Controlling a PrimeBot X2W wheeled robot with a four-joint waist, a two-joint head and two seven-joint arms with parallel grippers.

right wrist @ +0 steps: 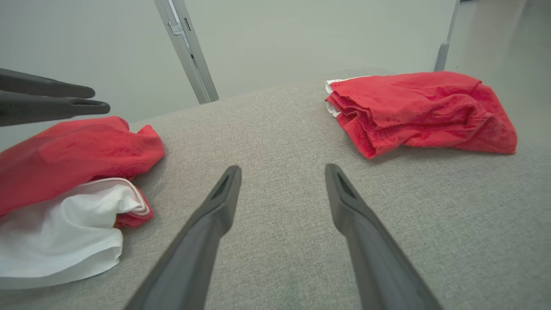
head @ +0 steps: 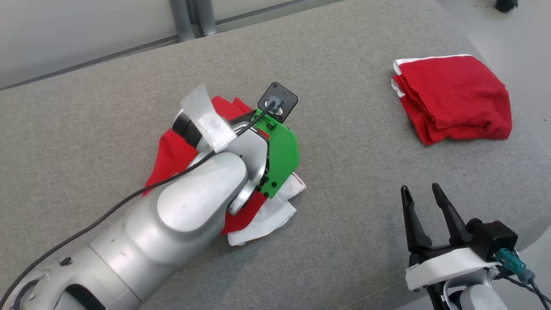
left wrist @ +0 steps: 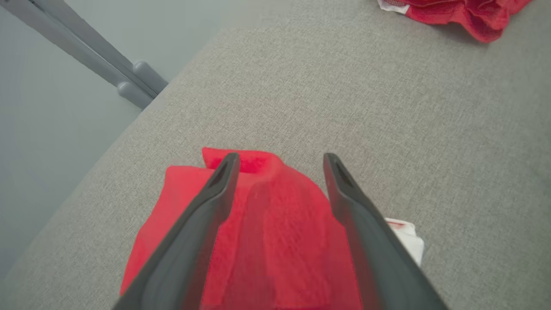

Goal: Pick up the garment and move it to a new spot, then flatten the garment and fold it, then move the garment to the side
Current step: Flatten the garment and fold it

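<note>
A wide grey fabric-covered surface [head: 344,172] fills most of the scene, with a pale floor beyond its far edge and grey metal posts [head: 193,17] standing at the far left.

A crumpled garment [head: 170,150], red with a white part on its near right side, lies in a loose heap left of centre on the surface. The robot's silver left arm [head: 193,206] reaches in from the near left and ends directly over the heap, hiding much of it in the head view. A green bracket [head: 282,155] sits on the wrist and a black cable runs back along the arm.

In the left wrist view, the left gripper [left wrist: 280,159] points down at the red cloth, its two dark fingers spread wide with the cloth lying beneath and between them. Nothing is clamped. Whether the tips touch the cloth cannot be told.

The right gripper [head: 420,188] hangs at the near right over bare surface, well apart from the heap. Its fingers are also spread wide and hold nothing.

A folded garment [head: 456,97], red with a thin white edge showing at its far left corner, rests in a neat stack at the far right of the surface, close to the right edge and well apart from both grippers
</note>
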